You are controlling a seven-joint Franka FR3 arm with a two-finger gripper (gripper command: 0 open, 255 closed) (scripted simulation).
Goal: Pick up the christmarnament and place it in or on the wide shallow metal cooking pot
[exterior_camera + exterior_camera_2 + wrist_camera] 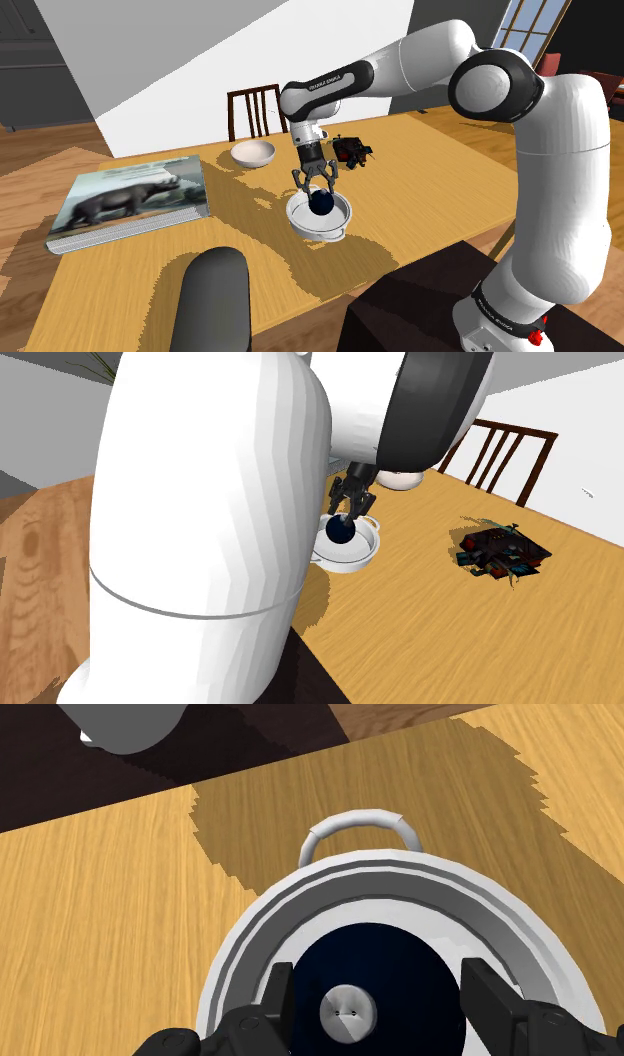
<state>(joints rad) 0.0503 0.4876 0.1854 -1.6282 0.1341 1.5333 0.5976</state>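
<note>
Gripper [322, 194] tight around dark-blue ornament [321, 204], just above shallow white pot [301, 217]

The white arm [430, 60] reaches out, claw [321, 194] pointing down, its fingers [487, 994] clasping the dark ornament [322, 204].

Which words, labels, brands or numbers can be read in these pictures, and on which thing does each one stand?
No text can be read for certain.
White lettering on the arm's dark forearm band: too small to read.
White lettering on the arm's dark base ring: too small to read.
Book cover: an animal picture, no legible words.
</note>
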